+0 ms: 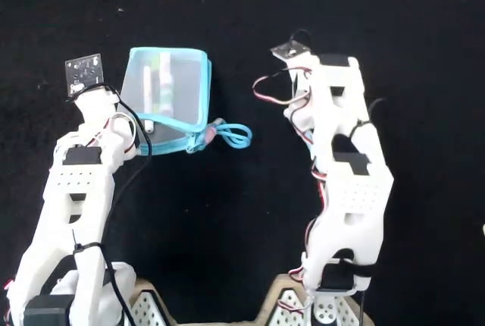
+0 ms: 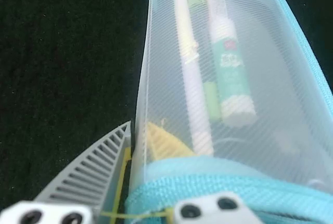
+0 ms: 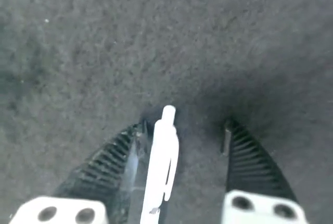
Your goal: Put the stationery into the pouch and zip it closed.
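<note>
Judging by the pouch [image 1: 170,91], in the upper left of the high view, the task was partly done. A white marker [image 2: 190,78] and a green marker [image 2: 229,73] already lay inside, lengthwise from the mouth, and the zip was not yet closed. The left gripper [image 2: 139,133] seemed pinched on the pouch wall beside the mouth. A loose pen [image 3: 164,156] lay on the table [image 3: 78,36] between the wide-apart fingers of the right gripper [image 3: 183,126], close to one finger and not gripped. Its long axis ran straight out from the wrist, with the button end pointing away.

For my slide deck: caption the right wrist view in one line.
Open right gripper above the black table, a white pen between its fingers, nearer one side.
</note>
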{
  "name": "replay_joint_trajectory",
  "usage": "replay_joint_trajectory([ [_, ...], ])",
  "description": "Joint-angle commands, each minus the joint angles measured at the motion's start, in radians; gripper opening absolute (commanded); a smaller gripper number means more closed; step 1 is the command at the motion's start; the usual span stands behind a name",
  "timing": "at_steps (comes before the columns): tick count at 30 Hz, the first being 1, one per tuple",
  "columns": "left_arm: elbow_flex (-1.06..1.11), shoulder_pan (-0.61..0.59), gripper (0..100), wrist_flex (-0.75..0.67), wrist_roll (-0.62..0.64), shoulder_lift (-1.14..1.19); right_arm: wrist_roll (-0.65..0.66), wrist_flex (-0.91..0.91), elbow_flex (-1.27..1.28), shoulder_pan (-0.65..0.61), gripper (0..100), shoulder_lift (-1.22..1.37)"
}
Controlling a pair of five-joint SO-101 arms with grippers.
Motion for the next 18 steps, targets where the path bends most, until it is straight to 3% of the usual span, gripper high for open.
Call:
replay_joint_trajectory([
  [1, 0.05, -0.019, 3, 0.003, 0.011, 0.012, -0.009, -0.078, 0.031, 0.008, 21.7, -0.016],
  [5, 0.05, -0.019, 3, 0.003, 0.011, 0.012, -0.017, -0.08, 0.067, 0.021, 0.9, -0.062],
  [15, 0.045, -0.022, 3, 0.003, 0.011, 0.012, -0.373, -0.084, 0.22, 0.057, 1.1, -0.397],
  [18, 0.045, -0.025, 3, 0.003, 0.011, 0.012, -0.394, -0.146, 0.295, 0.068, 1.1, -0.447],
])
